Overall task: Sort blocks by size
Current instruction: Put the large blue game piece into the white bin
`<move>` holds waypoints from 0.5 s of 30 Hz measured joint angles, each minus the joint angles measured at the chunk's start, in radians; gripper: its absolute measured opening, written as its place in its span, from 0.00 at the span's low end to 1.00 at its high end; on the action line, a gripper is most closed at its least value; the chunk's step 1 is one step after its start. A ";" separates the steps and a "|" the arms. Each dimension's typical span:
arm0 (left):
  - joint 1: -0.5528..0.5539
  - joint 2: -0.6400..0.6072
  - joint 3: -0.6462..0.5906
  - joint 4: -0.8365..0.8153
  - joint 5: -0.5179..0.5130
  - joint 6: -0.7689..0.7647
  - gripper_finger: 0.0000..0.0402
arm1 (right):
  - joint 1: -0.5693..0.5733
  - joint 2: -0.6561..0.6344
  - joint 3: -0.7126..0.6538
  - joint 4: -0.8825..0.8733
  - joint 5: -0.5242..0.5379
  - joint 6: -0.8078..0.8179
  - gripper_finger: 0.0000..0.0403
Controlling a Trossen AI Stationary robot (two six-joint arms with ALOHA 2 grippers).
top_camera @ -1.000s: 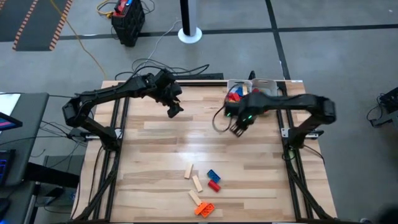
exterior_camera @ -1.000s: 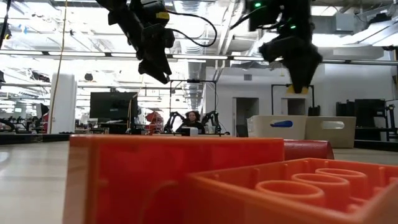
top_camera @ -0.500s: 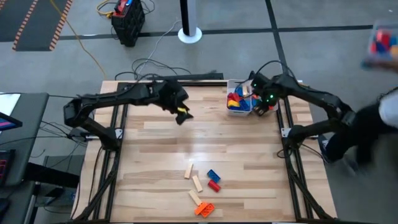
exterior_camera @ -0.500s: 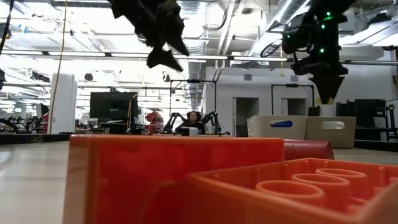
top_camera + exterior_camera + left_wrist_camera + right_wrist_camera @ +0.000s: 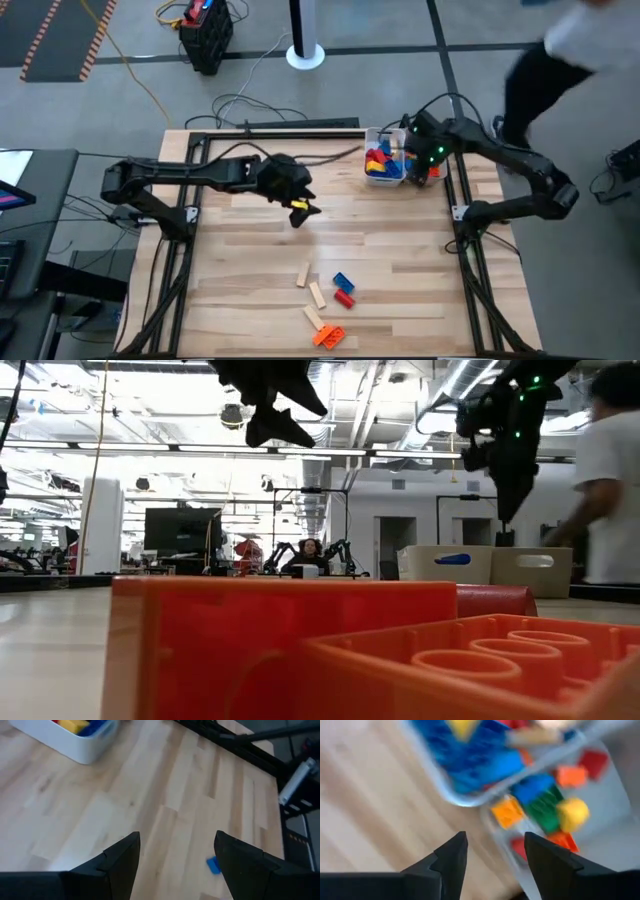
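R gripper (image 5: 425,170) has shifted from just beside the trays (image 5: 385,178) to over them at the far R edge; jaws apart, empty, so prob. just dropped a block there. L gripper (image 5: 300,210) moved toward centre, jaws wide, empty. Loose blocks (image 5: 327,300) left near front edge, well apart from both: next pick likely there.

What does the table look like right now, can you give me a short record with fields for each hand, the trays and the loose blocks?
left hand: open, empty, above the bare middle of the table
right hand: open, empty, over the trays at the far right corner
trays: white, holding mixed red, blue, yellow, orange and green blocks
loose blocks: small cluster near the front edge, wooden bars plus blue, red and orange bricks
person: passing beyond the table's right side
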 joint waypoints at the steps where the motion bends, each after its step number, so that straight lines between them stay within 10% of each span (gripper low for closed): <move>1: -0.013 0.000 0.000 -0.004 -0.002 -0.001 0.61 | 0.041 -0.009 0.000 0.013 -0.008 -0.016 0.56; 8: -0.113 0.024 0.000 -0.121 -0.218 -0.093 0.61 | 0.389 -0.067 -0.010 0.212 -0.118 -0.037 0.57; 15: -0.209 0.068 -0.001 -0.107 -0.194 -0.025 0.61 | 0.610 -0.067 -0.014 0.251 0.017 0.059 0.55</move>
